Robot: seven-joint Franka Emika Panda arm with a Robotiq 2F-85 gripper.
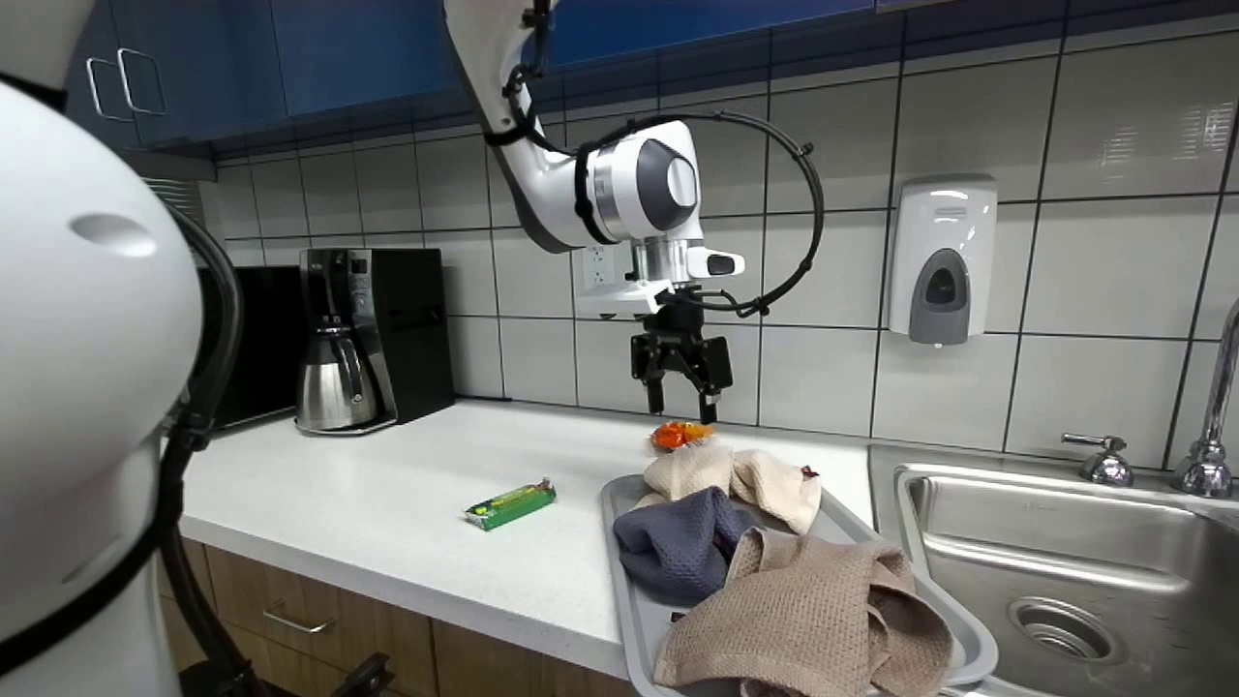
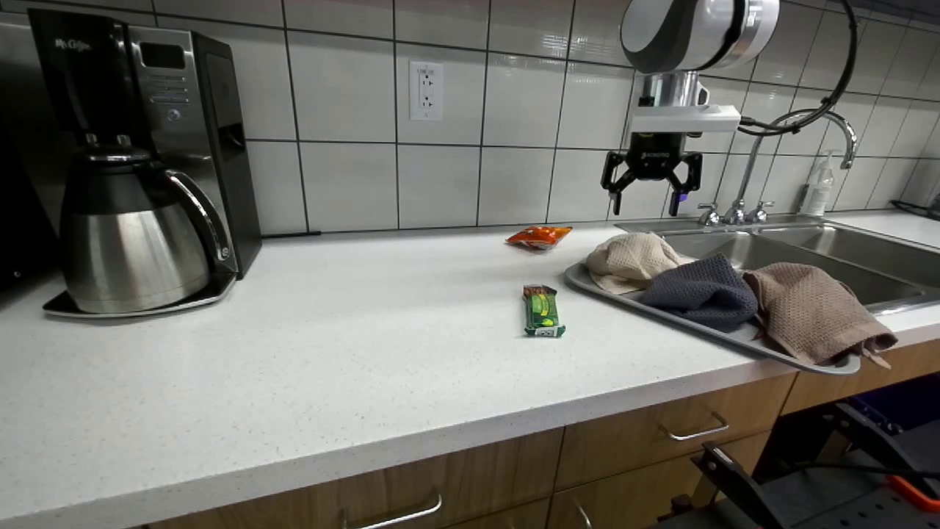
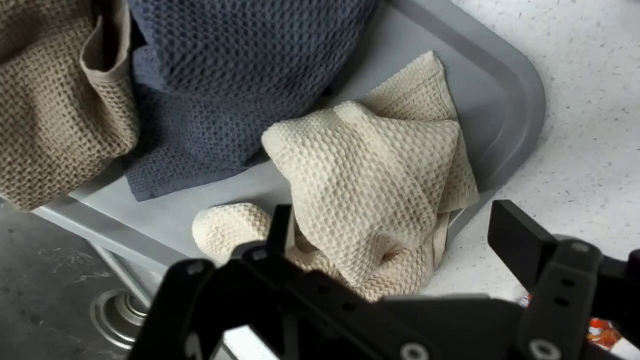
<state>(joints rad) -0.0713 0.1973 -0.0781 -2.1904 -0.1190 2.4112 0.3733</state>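
Note:
My gripper [image 1: 682,411] is open and empty, pointing down above the counter in both exterior views [image 2: 645,209]. In the wrist view its spread fingers [image 3: 392,220] frame a crumpled cream cloth [image 3: 375,175] below, apart from it. The cream cloth [image 2: 633,262] lies on a grey tray [image 3: 525,100]. A dark blue cloth [image 3: 250,55] and a brown cloth [image 3: 55,100] lie beside it on the tray. An orange packet [image 2: 540,236] lies on the counter near the wall, partly hidden by a finger in the wrist view. A green packet [image 1: 510,504] lies on the counter beside the tray.
A coffee maker with a steel carafe [image 2: 136,235] stands on the counter. A steel sink [image 1: 1045,523] with a faucet [image 1: 1210,445] adjoins the tray. A soap dispenser [image 1: 942,261] hangs on the tiled wall behind, and blue cabinets [image 1: 368,58] hang above.

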